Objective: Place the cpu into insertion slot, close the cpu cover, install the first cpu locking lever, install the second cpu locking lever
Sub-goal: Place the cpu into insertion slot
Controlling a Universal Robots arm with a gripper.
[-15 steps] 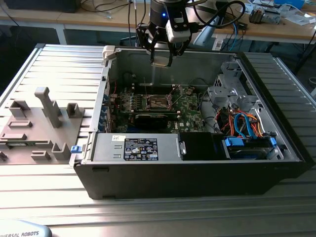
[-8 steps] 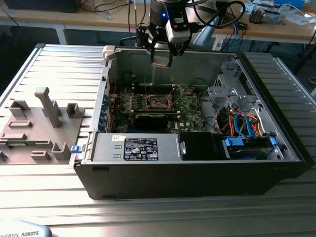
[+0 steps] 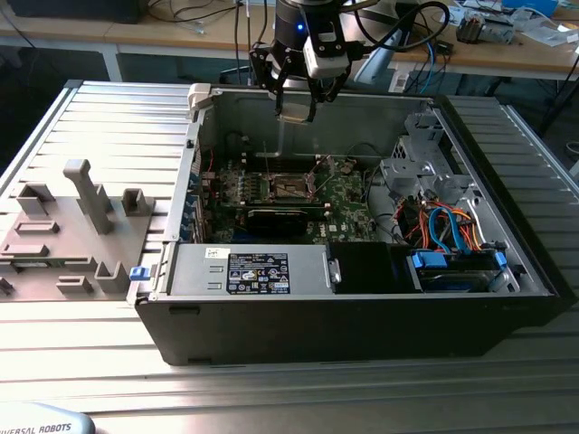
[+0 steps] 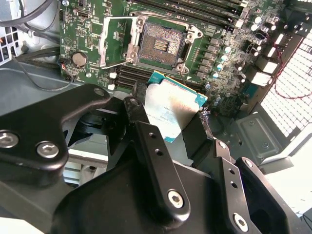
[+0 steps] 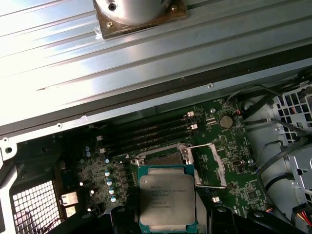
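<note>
Item held: cpu (image 4: 173, 105), thin silvery-grey plate on a green-edged board, pinched at two opposite edges between the black fingers (image 4: 146, 131) of your gripper (image 4: 170, 117); jaws pressed in on the plate, nothing else between them; printed face turned toward the wrist cameras, plate lying about flat; location: in the air above the open computer case (image 3: 271, 334), about level with the top of its far wall in the exterior view; touching nothing but the fingers, well clear of the motherboard (image 3: 348, 203); target: insertion slot (image 4: 161, 45), dark square socket with silvery rim, on the motherboard toward the far wall; empty, contact field bare; cpu cover (image 4: 115, 45) swung open and lying beside it, so the mouth is unobstructed; locking levers too fine to place with confidence; governing relation: slot sits below your gripper and well apart from it; in the exterior view it falls almost straight beneath, a shade toward the exterior view's left; in both wrist views it shows just past the plate's far edge, partly hidden by the plate in the first wrist view; orientation: plate's edges run roughly parallel to the slot's rim, by my judgement; corner keying cannot be told; status: you have none of the four steps done
</note>
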